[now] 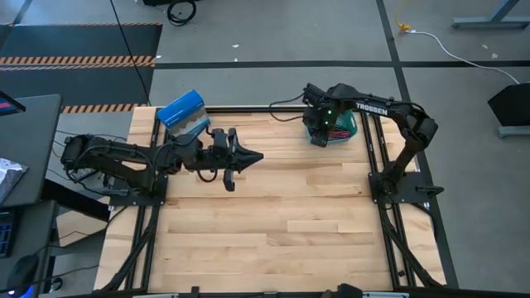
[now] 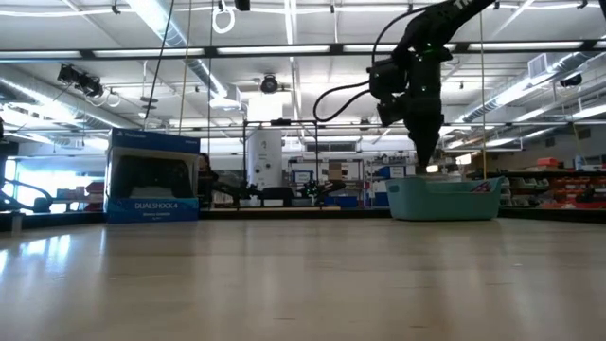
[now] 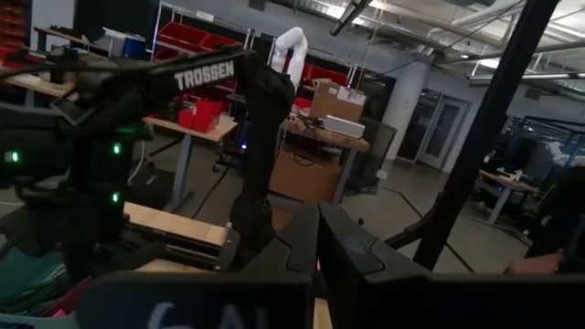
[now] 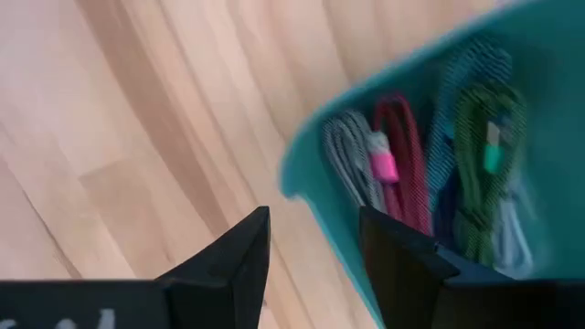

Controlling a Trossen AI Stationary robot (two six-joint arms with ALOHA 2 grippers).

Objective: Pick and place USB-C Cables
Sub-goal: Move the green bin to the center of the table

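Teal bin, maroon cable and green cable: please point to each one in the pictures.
teal bin (image 4: 315, 155), right wrist view, on its near rim.
maroon cable (image 4: 407, 160), right wrist view, on the bundle's middle.
green cable (image 4: 475, 151), right wrist view, on its coiled loops.

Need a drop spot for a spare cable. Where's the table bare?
Bare: the wooden table's whole near half and the strip between the left gripper and the teal plastic bin. Crowded: far edge, around the blue cardboard box and the bin under the right gripper.

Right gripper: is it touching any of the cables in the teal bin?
Apart. The right wrist view shows the right gripper open and empty above the teal bin's rim, with the cables lying beyond its fingertips.
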